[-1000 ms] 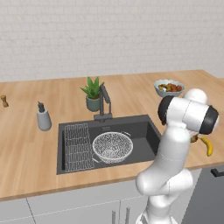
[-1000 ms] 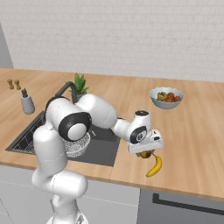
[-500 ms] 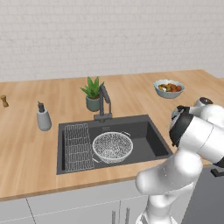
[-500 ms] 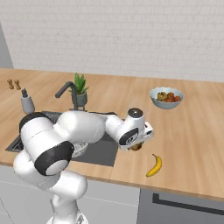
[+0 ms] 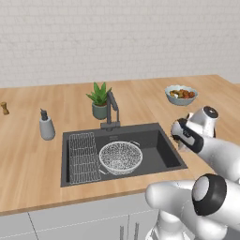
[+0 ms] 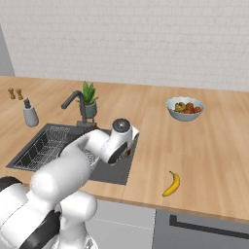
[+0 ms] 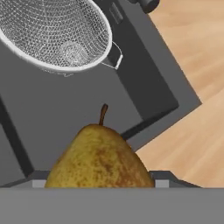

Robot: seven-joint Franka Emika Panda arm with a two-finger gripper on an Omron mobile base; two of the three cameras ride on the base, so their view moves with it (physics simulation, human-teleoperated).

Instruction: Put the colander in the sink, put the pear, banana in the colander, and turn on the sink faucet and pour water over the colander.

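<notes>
Since a second ago the white arm has swung from the counter beside the small curved bright yellow banana [image 6: 171,184] over to the right-hand edge of the dark grey rectangular sink [image 5: 159,145], and the banana now lies alone on the wooden counter [image 6: 204,146], well apart from the hand.

The two-finger gripper [image 7: 99,186] pinches the small rounded yellow-brown speckled pear [image 7: 99,157]: in the hand view the fruit sits between the dark finger tips [image 7: 164,177], stem pointing away from the hand, with the jaws spread wide around its body. In the base views the hand hangs over the sink's right rim [image 6: 127,154].

Ahead of the gripper and off to one side, the wide round colander of fine silver-white wire mesh [image 7: 52,35] rests on the sink floor, one small handle turned toward the hand; it is near the pear but not touching it. Beyond the colander, the ribbed wire rack [image 5: 83,157] lies at the far end of the basin.

The slim dark grey angular faucet [image 5: 111,107] stands at the back rim of the sink, beyond the colander from the hand. A glazed bowl of small red-orange fruits [image 5: 181,94] sits on the counter, well apart.
</notes>
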